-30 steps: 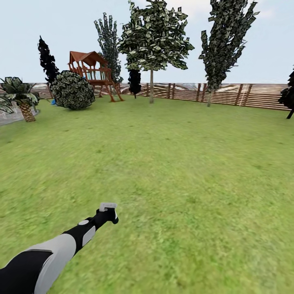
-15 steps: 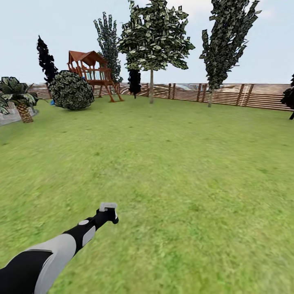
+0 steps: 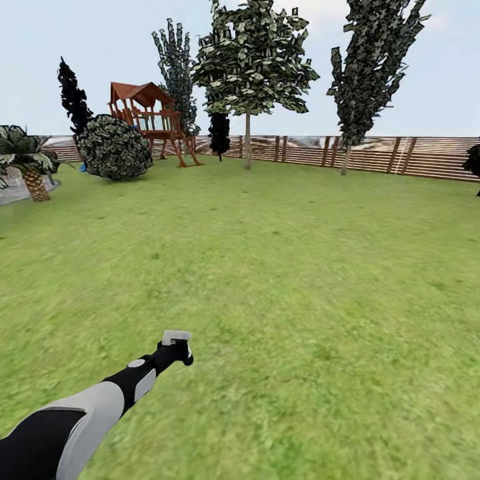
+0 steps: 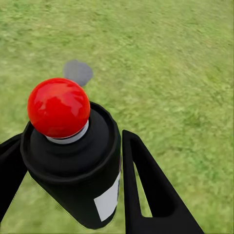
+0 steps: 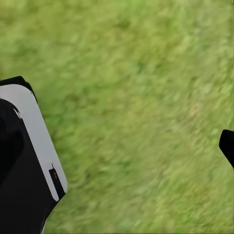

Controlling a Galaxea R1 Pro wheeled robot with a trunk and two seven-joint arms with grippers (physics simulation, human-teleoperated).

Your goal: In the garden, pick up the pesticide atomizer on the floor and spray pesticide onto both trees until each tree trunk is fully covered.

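Left gripper point(image 4: 73, 195): its two black fingers point(image 4: 146, 190) sit tight against the sides of the pesticide atomizer point(image 4: 73, 156), holding it.
Pesticide atomizer: a dark round can with a shiny red ball on top and a small white label on its side. From the head camera I cannot make it out at the end of the left arm, low over the grass.
Left arm point(image 3: 80, 413): black and grey, reaching out from the near left corner.
Right gripper: just a black tip point(image 5: 227, 145) at the edge of the right wrist picture, above grass. I cannot tell if it is open or closed.
Lawn point(image 3: 300, 280): wide green grass, with nothing lying between the robot and the trees.
Palm point(image 3: 27, 163): short and scaly, far to the left.
Bush point(image 3: 117, 148): big and round, beside the wooden playset point(image 3: 152, 120).
Trees: one with a wide leafy top and a thin bare trunk point(image 3: 247, 140) in the middle, far away; another taller one point(image 3: 370, 67) to its right, near the fence.
Fence point(image 3: 407, 157): brown slats running along the back of the garden.
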